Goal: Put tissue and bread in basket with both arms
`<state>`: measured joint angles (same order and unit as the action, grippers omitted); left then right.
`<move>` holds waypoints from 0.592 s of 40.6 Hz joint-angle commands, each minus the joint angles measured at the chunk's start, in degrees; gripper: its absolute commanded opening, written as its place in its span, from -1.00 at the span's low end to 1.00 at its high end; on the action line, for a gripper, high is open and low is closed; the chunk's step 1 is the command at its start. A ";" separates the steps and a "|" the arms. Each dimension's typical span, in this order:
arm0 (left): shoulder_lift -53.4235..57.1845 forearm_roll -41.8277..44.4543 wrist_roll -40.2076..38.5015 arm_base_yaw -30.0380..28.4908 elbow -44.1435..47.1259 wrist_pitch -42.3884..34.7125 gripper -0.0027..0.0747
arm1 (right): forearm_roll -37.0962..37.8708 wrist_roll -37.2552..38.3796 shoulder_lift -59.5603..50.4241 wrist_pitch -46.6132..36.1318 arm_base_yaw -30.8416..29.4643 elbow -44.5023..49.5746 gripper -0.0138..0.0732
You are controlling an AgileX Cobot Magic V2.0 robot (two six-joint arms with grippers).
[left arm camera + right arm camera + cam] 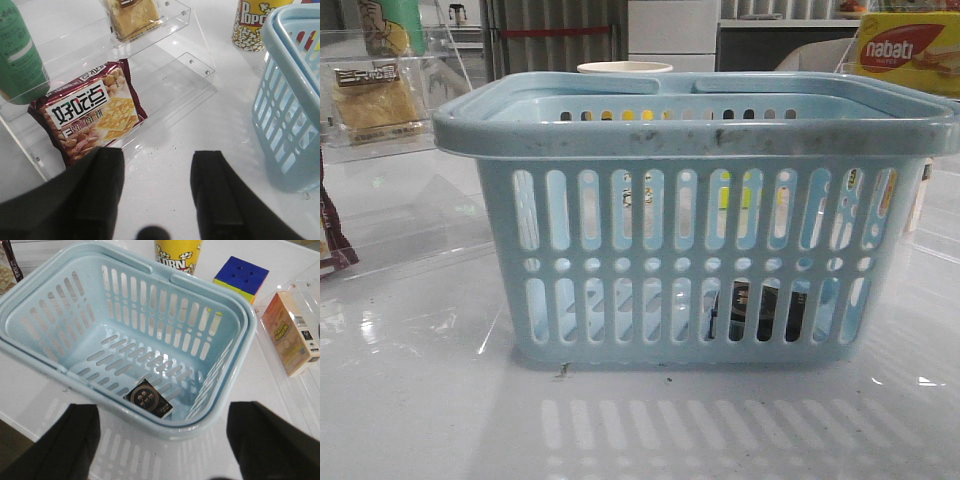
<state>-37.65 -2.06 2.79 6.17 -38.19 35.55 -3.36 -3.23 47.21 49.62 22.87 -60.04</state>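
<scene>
Landmark: all places are given relative to the basket (700, 220), which stands on the desk (420, 420).
Right pincer (162, 450): spread wide and empty, held above the basket's near rim; nothing is pinched.
Tissue (148, 399): already lying flat on the basket floor, just inside the near wall; its dark shape is also seen through the slots in the front view (760, 312).
Left pincer (157, 190): spread and empty, poised over bare desk to the left of the basket, near a maroon snack packet (87, 112).
Bread (131, 17): not yet in the basket; it is seen on the upper step of a clear stand (170, 60), well to the left of the basket and beyond the maroon packet.
Step in hand: judged to be the bread pickup by the left arm, the tissue half being done.
Approach: the maroon packet should be passed over, not grasped; the wrapper is best pinched across its narrow width, clear of the stand's lip.
Risk: the slick wrapper may slip or the stand be nudged, so closure should be gentle.
Release: the bread should be lifted over the thick rim and dropped beside the tissue.
</scene>
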 commanded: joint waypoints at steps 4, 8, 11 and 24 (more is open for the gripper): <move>-0.21 -1.30 -0.08 0.45 -2.07 -4.34 0.05 | 0.35 -0.66 -9.02 -2.68 -0.05 6.19 0.75; -0.21 -1.30 -0.08 0.45 -2.07 -4.34 0.05 | 0.35 -0.66 -13.10 -1.55 -0.05 9.91 0.75; -0.21 -1.30 -0.08 0.45 -2.07 -4.34 0.05 | 0.35 -0.66 -15.37 -0.74 -0.05 12.36 0.75; -0.31 -1.30 -0.08 0.45 -2.07 -5.05 0.30 | 0.35 -0.66 -17.79 -0.68 -0.05 15.23 0.75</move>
<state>-37.65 -2.80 2.79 6.17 -38.19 35.55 -3.36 -3.41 29.27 53.01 22.87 -43.37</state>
